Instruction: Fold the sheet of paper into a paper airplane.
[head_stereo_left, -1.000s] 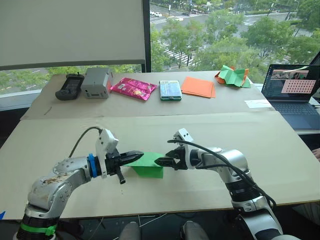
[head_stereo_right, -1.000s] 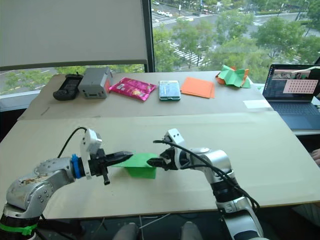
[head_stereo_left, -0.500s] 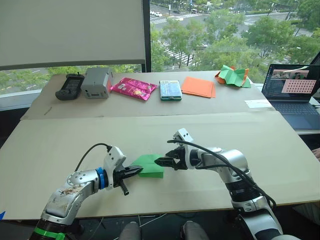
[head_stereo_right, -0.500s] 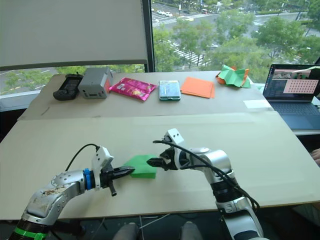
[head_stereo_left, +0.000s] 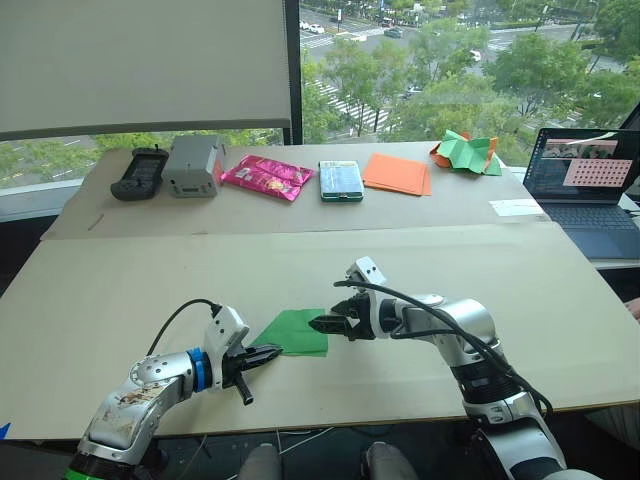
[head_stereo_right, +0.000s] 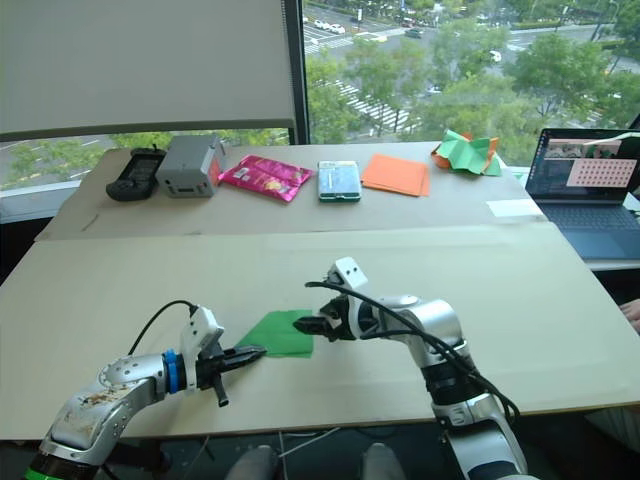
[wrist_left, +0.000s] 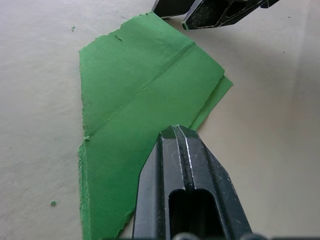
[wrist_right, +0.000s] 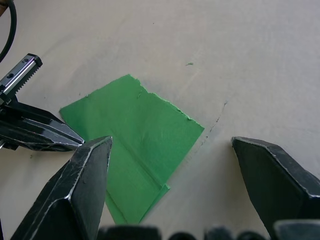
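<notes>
The sheet of paper (head_stereo_left: 295, 332), folded green with a diagonal crease and a rough torn-looking edge, lies flat on the front table (head_stereo_left: 120, 290), near its front edge and roughly midway along it, with bare tabletop open on every side. The left gripper (head_stereo_left: 272, 352) has its two fingers pressed together, their tips resting at the sheet's near-left corner; from the left wrist view they seem to lie over the paper rather than pinch it, though I cannot be sure. The right gripper (head_stereo_left: 318, 324) sits at the sheet's right edge, and the right wrist view shows its fingers (wrist_right: 82, 185) spread wide and holding nothing. Two pale tables stand one behind the other before a window with a half-lowered blind (head_stereo_left: 140, 60). On the far table lie one black handheld controller (head_stereo_left: 139, 172), one grey box (head_stereo_left: 194, 165), one pink snack packet (head_stereo_left: 266, 177), one small flat box, one stack of orange sheets (head_stereo_left: 397, 173) and one crumpled green-and-orange paper heap (head_stereo_left: 466, 152). One open laptop (head_stereo_left: 583, 185) sits at the right, with a white slip (head_stereo_left: 517, 207) beside it
</notes>
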